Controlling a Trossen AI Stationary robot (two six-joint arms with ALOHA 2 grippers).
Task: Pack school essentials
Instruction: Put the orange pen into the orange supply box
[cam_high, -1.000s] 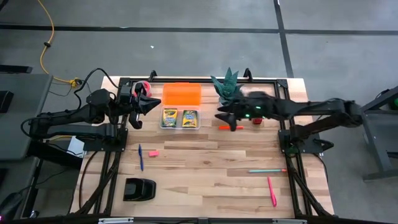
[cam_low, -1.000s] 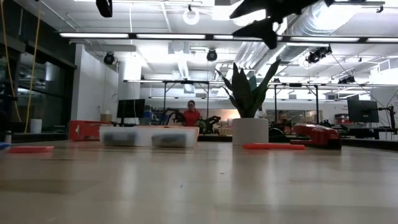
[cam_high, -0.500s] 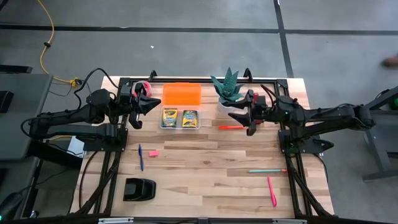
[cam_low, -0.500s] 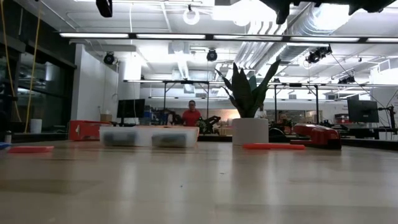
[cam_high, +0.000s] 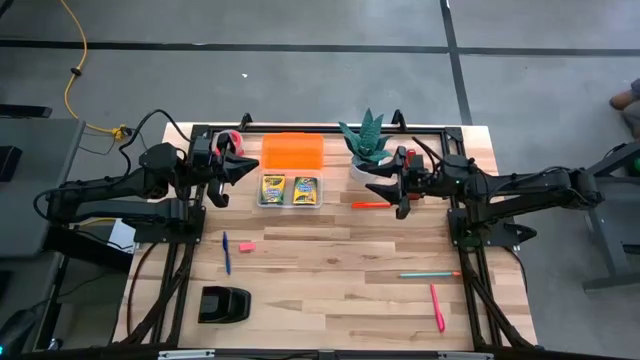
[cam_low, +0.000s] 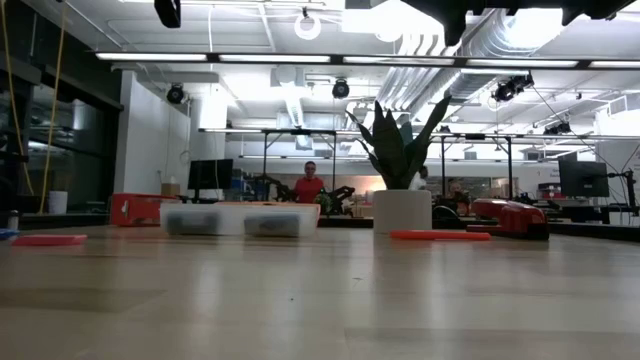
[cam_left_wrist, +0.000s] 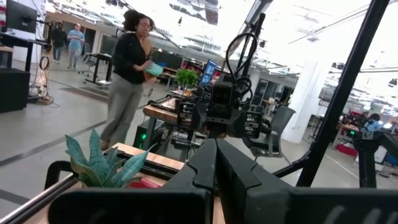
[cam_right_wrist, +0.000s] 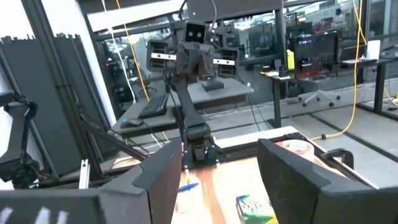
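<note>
Two yellow-and-green crayon boxes (cam_high: 289, 189) lie in a clear tray (cam_high: 290, 203) at the far middle; one shows in the right wrist view (cam_right_wrist: 255, 208). An orange-red marker (cam_high: 370, 204) lies right of the tray. A blue pen (cam_high: 227, 252) and a pink eraser (cam_high: 247, 246) lie at the left. A teal pen (cam_high: 430, 274) and a pink pen (cam_high: 437, 307) lie at the near right. My right gripper (cam_high: 397, 190) (cam_right_wrist: 221, 180) is open and empty, high above the marker's right end. My left gripper (cam_high: 238, 166) (cam_left_wrist: 216, 168) is shut and empty, left of the tray.
An orange lid (cam_high: 293, 152) lies behind the tray. A potted plant (cam_high: 367, 145) stands at the far side, close to my right gripper. A red tape dispenser (cam_high: 228, 140) sits at the far left. A black object (cam_high: 224, 303) lies at the near left. Bare wood lies in the middle.
My right gripper has drawn back from beside the tray toward the table's right edge and has risen, then held still above the marker's right end. The things on the table have not moved.
</note>
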